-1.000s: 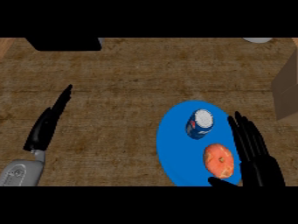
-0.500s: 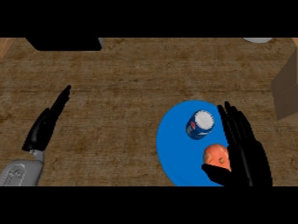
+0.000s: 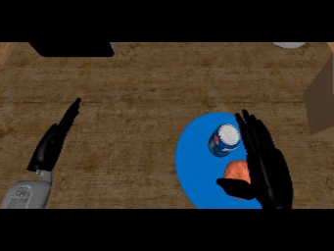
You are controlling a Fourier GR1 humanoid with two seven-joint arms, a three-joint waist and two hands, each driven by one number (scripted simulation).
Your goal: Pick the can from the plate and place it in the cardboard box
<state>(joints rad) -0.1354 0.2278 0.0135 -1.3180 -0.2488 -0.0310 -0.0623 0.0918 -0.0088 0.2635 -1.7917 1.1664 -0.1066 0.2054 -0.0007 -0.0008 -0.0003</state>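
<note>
Right hand [image 3: 265,162] covers the right part of the blue plate [image 3: 195,162] and part of the orange object [image 3: 236,170], whose identity cannot be determined. Plate's lower rim is cut off. Cardboard box [image 3: 330,100] runs off the right edge. Black object [image 3: 72,48] and pale round item [image 3: 291,45] are cut off at top. Can [image 3: 224,139] label is illegible.

On my feed, the brown, mottled wood-grain counter [image 3: 148,98] carries a bright blue round plate [image 3: 195,162]. On it I see a blue cylindrical can [image 3: 224,140] with a white-grey top and white and red markings, and an orange-red rounded item [image 3: 236,170]. Both of my hands, left [image 3: 54,142] and right [image 3: 265,162], are black; the left forearm [image 3: 25,193] is light grey. I see a tan cardboard box [image 3: 330,100], a black block [image 3: 72,49] and a pale grey object [image 3: 291,45].
</note>
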